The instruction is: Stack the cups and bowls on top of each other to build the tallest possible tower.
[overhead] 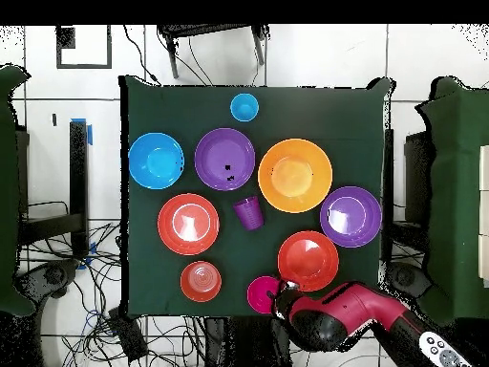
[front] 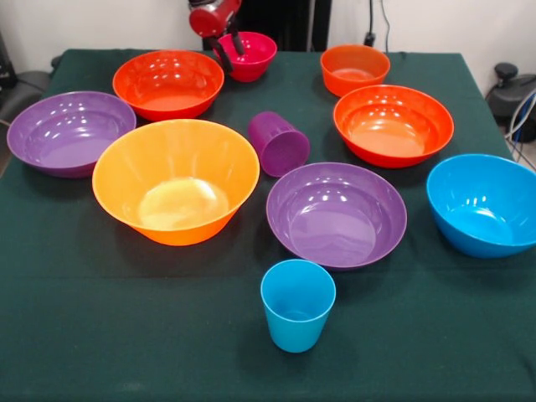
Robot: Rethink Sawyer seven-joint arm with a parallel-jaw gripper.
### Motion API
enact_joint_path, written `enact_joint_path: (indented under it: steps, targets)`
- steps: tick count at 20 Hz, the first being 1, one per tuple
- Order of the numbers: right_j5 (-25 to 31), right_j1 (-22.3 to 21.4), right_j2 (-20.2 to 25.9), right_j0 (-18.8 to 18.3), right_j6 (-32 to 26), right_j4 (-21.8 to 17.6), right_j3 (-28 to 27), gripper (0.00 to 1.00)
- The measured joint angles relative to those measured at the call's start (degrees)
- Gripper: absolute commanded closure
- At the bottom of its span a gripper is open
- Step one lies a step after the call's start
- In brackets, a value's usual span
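My gripper is at the far edge of the table, open, with one finger on each side of the left rim of the small magenta bowl; the overhead view shows it beside that bowl. The purple cup lies on its side mid-table. The light blue cup stands upright at the front. Around them sit the big orange bowl, two purple bowls, two red-orange bowls, the small orange bowl and the blue bowl. Nothing is stacked.
A dark green cloth covers the table. My red arm reaches in from the table's robot side. Chairs and cables lie on the floor around the table.
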Motion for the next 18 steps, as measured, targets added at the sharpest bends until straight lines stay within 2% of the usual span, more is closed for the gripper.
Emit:
enact_joint_path:
  steps: [5, 10, 11, 18]
  targets:
    - [-1.9, -0.1, -0.2, 1.7, 0.0, -2.5, 0.5, 0.00]
    - [-4.3, -0.7, -0.5, 5.2, 0.0, -4.7, 1.4, 0.00]
    - [-5.5, -1.3, -0.9, 7.7, 0.0, -6.2, 2.0, 1.00]
    - [-8.8, -3.5, -2.7, 11.8, 0.1, -7.4, 3.3, 1.00]
